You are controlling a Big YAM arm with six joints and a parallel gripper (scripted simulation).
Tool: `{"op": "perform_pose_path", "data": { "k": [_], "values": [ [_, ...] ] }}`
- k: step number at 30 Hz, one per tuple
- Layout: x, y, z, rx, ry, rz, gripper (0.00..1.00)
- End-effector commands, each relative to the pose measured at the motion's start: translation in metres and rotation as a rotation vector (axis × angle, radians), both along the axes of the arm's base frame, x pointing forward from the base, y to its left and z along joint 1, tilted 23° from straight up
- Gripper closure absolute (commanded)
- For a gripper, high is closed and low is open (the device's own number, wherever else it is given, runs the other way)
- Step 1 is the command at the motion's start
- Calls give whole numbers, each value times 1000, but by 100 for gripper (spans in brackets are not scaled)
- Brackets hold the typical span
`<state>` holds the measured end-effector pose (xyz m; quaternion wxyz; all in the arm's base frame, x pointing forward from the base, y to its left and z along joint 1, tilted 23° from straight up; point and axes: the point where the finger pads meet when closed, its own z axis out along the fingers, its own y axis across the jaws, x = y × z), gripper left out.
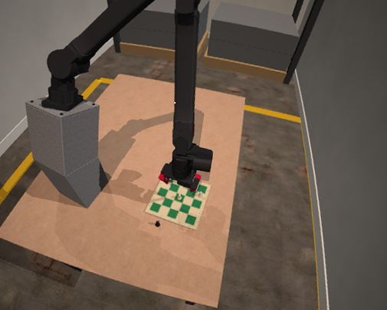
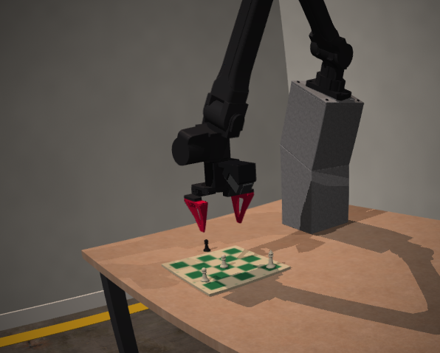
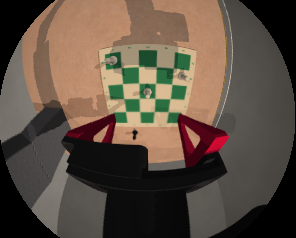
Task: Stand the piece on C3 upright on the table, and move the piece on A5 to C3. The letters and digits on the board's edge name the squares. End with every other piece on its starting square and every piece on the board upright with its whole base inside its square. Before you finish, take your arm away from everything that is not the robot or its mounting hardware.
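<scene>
The arm (image 2: 236, 74) rose from its base (image 2: 334, 90) on top of the grey pedestal (image 2: 317, 155), bent sharply at the elbow and came steeply down from there, forearm close to vertical. The wrist (image 2: 207, 144) was turned so that the gripper (image 2: 220, 217) pointed straight down, well away from the pedestal. Its two red fingers (image 2: 198, 214) were spread fully apart with nothing between them, tips hanging in the air, touching nothing.
</scene>
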<state>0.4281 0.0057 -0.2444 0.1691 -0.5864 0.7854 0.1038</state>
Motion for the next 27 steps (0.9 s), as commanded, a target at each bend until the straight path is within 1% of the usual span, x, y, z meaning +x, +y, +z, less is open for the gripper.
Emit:
{"op": "perform_pose_path", "data": {
  "k": [1,10,12,15,19,21,27],
  "values": [
    [10,-12,8,-2,-26,-16,0],
    [11,-12,8,-2,-27,-15,0],
    [12,-12,14,-3,-32,-13,0],
    [6,-13,17,-1,-21,-12,0],
    [3,-17,29,0,-21,-12,0],
    [3,-17,29,0,-21,-12,0],
    [-2,-28,57,-1,-22,-12,0]
  ]
}}
